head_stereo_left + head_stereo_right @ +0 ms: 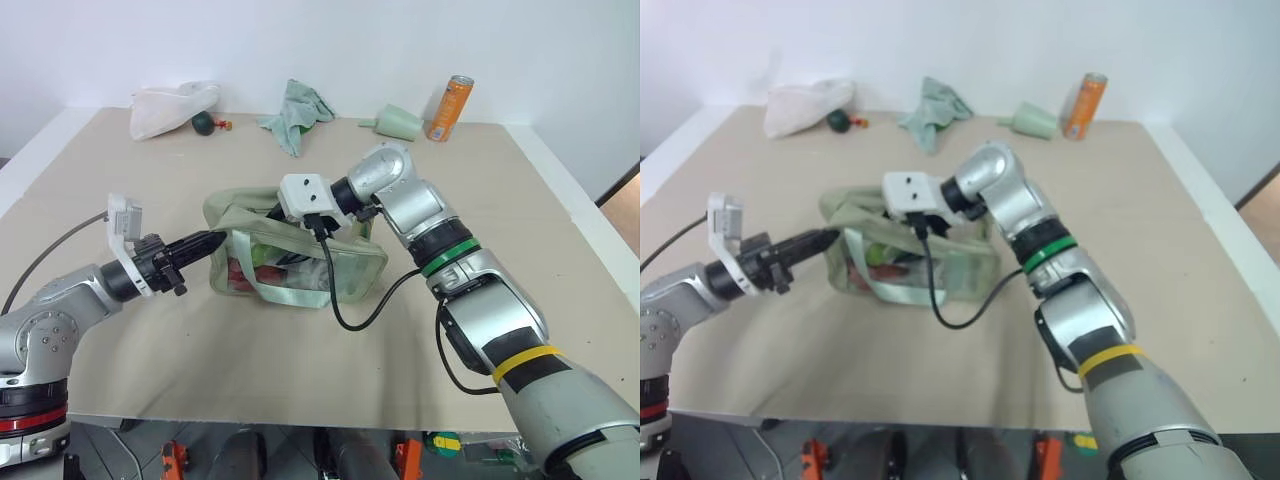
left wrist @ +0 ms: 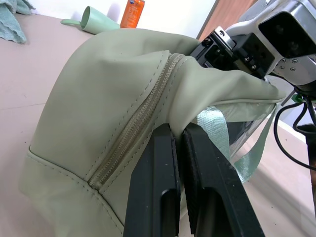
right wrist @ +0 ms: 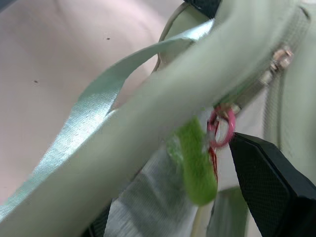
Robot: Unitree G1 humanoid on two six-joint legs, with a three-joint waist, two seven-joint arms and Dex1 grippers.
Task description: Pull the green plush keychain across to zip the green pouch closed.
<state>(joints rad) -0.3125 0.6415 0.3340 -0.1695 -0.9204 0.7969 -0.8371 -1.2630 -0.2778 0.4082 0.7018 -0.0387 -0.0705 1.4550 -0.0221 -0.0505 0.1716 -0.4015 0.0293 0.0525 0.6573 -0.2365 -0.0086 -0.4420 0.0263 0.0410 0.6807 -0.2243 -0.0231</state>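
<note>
The green pouch (image 1: 290, 255) stands on the beige worktop (image 1: 300, 370), between the two grippers. The left gripper (image 2: 177, 143) has its two black fingers pressed together on a fold of the pouch fabric, just beside the zipper (image 2: 136, 133), at the pouch end nearest to it. The right gripper (image 3: 217, 163) is over the top of the pouch, on the opposite side from the left one, and points down to it. In the right wrist view one black finger (image 3: 269, 182) shows, and the green plush keychain (image 3: 195, 165) hangs just beside it from a pink ring (image 3: 222, 128) under the zipper slider (image 3: 279, 59). The finger is apart from the plush, so this gripper looks open and holds nothing. A green webbing strap (image 3: 84, 128) crosses in front.
</note>
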